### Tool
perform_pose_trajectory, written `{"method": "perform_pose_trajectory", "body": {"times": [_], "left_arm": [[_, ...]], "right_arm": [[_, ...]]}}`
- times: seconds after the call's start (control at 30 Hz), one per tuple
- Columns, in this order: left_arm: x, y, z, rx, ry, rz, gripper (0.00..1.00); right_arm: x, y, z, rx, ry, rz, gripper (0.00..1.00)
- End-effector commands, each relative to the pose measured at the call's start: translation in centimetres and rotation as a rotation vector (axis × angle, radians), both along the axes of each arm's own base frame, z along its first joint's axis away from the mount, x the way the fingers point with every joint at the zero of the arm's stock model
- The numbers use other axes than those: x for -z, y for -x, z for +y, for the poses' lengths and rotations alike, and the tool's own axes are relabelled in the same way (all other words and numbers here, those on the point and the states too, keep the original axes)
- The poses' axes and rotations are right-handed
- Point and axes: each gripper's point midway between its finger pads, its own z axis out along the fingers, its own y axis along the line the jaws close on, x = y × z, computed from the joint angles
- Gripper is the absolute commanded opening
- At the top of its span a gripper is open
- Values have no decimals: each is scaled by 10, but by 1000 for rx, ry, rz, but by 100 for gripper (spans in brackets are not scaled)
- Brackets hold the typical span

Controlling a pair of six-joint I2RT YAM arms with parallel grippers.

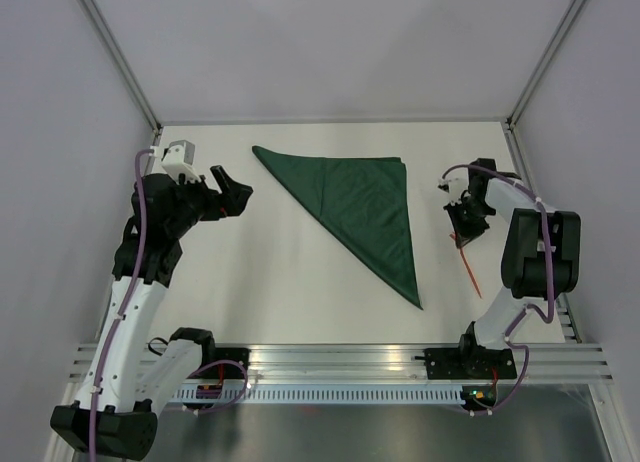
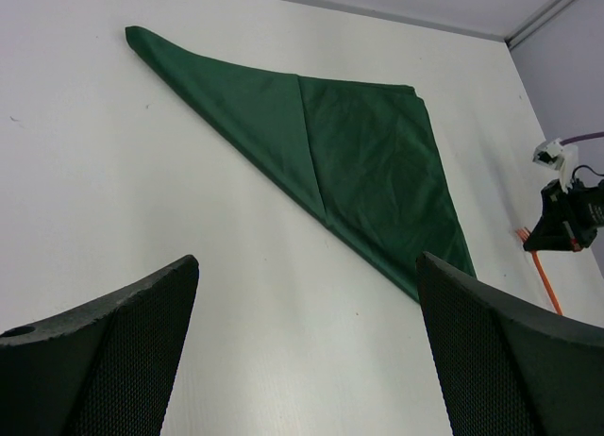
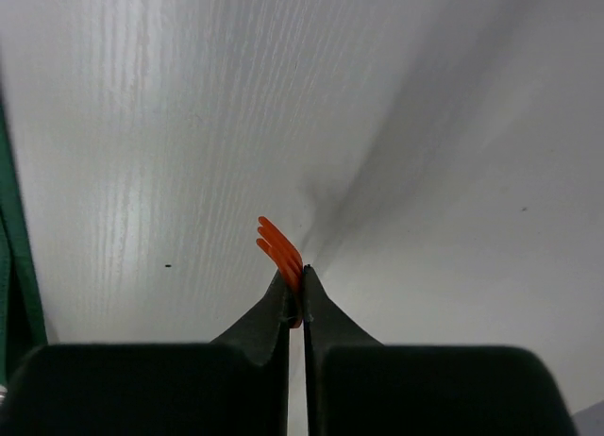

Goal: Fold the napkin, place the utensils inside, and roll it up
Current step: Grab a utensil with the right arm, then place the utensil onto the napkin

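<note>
White table (image 1: 250,282), folded napkin (image 1: 360,202) central, right gripper (image 3: 297,287) pinching fork (image 3: 279,246), left gripper (image 1: 232,186) agape

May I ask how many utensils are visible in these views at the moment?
1. An orange fork is pinched in the right tool, to the right of the folded green napkin. Others could lie hidden under the cloth.

- Table (image 1: 300,282): white, matte, faintly grained surface under even overhead light.
- Left wall (image 1: 50,132), right wall (image 1: 610,82), back wall (image 1: 330,42): plain pale grey panels.
- Aluminium post (image 1: 117,57): one at each far corner.
- Slotted aluminium rail (image 1: 340,360): spans the table's near edge.
</note>
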Motion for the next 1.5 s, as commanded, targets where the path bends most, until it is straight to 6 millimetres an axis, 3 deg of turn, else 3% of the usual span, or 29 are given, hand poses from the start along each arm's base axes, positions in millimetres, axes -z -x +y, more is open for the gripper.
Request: {"method": "perform_pose_trajectory", "body": {"times": [0.0, 0.1, 0.13, 0.23, 0.27, 0.37, 0.4, 0.43, 0.5, 0.57, 0.6, 0.67, 0.7, 0.73, 0.77, 0.83, 1.07, 1.27, 1.47], "left_arm": [[-12, -3, -6, 16, 50, -26, 100], [-12, -5, -7, 18, 55, -26, 100], [-13, -5, -7, 20, 57, -25, 100], [-14, -7, -10, 31, 70, -22, 99], [-15, -7, -11, 36, 75, -22, 99], [-16, -8, -13, 36, 87, -20, 99], [-16, -8, -13, 35, 90, -19, 99], [-18, -8, -13, 34, 93, -21, 99], [-21, -8, -13, 34, 96, -27, 99], [-23, -7, -13, 32, 102, -26, 99], [-25, -7, -13, 32, 105, -30, 99], [-28, -7, -13, 31, 114, -31, 99], [-29, -8, -14, 31, 120, -28, 99], [-29, -9, -14, 29, 121, -28, 99], [-31, -8, -14, 30, 123, -30, 99], [-30, -9, -14, 27, 127, -23, 99], [-25, -10, -14, 20, 130, -2, 99], [-19, -12, -14, 15, 130, 14, 99], [-16, -12, -14, 14, 126, 19, 99]], "right_arm": [[-32, -30, 4, -1, -38, -77, 0], [-64, -56, 21, -7, -139, -141, 1], [-80, -74, 31, -14, -196, -183, 0], [-95, -86, 60, -43, -298, -174, 1], [-111, -93, 83, -86, -355, -190, 0], [-124, -107, 132, -154, -451, -188, 0], [-117, -106, 159, -209, -478, -149, 0], [-124, -111, 174, -235, -501, -163, 0], [-113, -108, 214, -290, -553, -103, 1], [-118, -111, 245, -346, -588, -103, 0], [-108, -111, 258, -349, -618, -67, 0], [-116, -115, 283, -391, -654, -77, 1], [-106, -114, 293, -390, -674, -41, 0], [-115, -121, 302, -410, -693, -67, 0], [-105, -116, 313, -422, -700, -29, 0], [-111, -119, 328, -448, -726, -40, 0], [-86, -114, 365, -485, -775, -10, 0], [-77, -123, 383, -507, -794, -61, 0], [-60, -130, 387, -533, -749, -98, 0]]}}
